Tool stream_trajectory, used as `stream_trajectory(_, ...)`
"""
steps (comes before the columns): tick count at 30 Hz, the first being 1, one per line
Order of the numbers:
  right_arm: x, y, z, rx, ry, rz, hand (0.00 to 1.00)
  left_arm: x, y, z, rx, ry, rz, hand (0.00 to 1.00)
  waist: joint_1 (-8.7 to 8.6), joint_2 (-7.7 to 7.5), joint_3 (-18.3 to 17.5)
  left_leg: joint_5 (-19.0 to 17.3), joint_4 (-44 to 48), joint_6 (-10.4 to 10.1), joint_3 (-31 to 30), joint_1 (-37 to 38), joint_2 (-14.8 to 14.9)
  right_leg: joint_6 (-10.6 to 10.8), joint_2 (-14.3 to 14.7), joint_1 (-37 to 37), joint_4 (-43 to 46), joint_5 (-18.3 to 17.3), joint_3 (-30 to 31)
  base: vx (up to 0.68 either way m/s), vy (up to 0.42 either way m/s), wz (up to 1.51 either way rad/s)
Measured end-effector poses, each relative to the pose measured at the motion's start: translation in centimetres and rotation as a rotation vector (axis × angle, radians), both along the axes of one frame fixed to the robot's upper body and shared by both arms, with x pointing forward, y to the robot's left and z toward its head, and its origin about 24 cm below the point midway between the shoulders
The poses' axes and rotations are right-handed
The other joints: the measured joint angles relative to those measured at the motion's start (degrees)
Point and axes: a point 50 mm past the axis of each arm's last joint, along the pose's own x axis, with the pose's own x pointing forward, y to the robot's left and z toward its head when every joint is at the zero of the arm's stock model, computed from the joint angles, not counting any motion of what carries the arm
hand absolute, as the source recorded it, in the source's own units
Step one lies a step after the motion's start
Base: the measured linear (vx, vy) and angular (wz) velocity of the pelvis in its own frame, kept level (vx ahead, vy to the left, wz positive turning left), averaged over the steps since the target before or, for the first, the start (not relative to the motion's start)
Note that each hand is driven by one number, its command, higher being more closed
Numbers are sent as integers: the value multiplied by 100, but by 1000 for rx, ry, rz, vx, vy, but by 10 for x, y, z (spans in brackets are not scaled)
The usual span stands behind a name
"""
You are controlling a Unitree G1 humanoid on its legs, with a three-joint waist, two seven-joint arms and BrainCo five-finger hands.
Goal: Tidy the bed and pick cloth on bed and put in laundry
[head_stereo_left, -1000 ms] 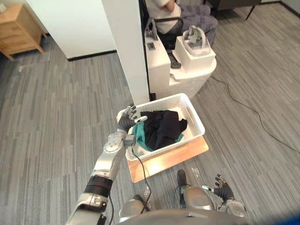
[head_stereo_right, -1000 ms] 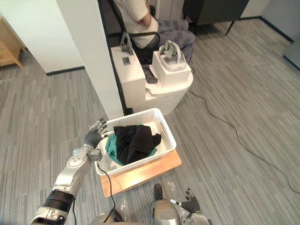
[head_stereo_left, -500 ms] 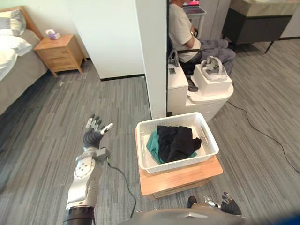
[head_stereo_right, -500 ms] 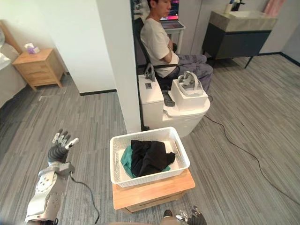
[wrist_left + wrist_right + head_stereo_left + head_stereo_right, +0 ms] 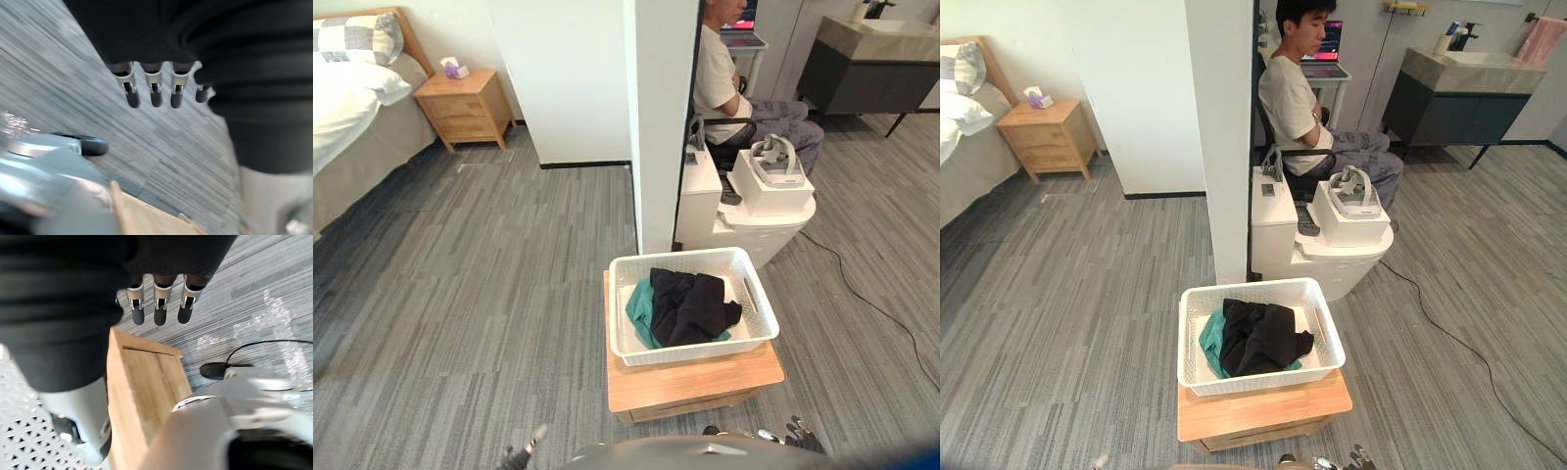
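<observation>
A: Left eye view?
B: White laundry basket (image 5: 697, 354) on the low wooden table (image 5: 695, 384), black cloth (image 5: 693, 305) partly over teal cloth (image 5: 639, 318) inside. Bed (image 5: 357, 147) at upper left, well apart from the basket.
A: Right eye view?
B: Same scene; seated person (image 5: 1301, 103) behind the white pillar (image 5: 1224, 137).
A: Left wrist view?
B: Left robot hand (image 5: 156, 93) above the floor, fingers straight and apart, holding nothing.
A: Right wrist view?
B: Right robot hand (image 5: 160, 313) near the table edge, fingers loose, empty too.
A: Step in hand?
B: Seems past the drop-off, with both cloths in the basket. Next: turn toward the bed, go there, check for more cloth, smooth the covers.
</observation>
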Motion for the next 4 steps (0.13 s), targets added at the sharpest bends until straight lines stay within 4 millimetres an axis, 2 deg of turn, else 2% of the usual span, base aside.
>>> stream_trajectory(1,3,1,0,4,-3,5,0,-5,-5,-2,-14,23,-14,0,8,61,-37,0,-18,-1,-2,16,4,9,6,11,0,-17,-10,35,7,3)
stream_trajectory(2,7,2,0,4,-12,15,0,-6,-10,-4,-28,33,-28,0,26,49,-43,4,-37,-6,0,41,5,18,10,24,0,-24,-12,0,0,0)
stream_trajectory(4,11,3,1,4,-27,21,0,-3,-12,-5,-40,29,-57,0,82,113,-29,8,-46,-14,2,73,11,23,19,52,-1,-34,-13,0,0,0)
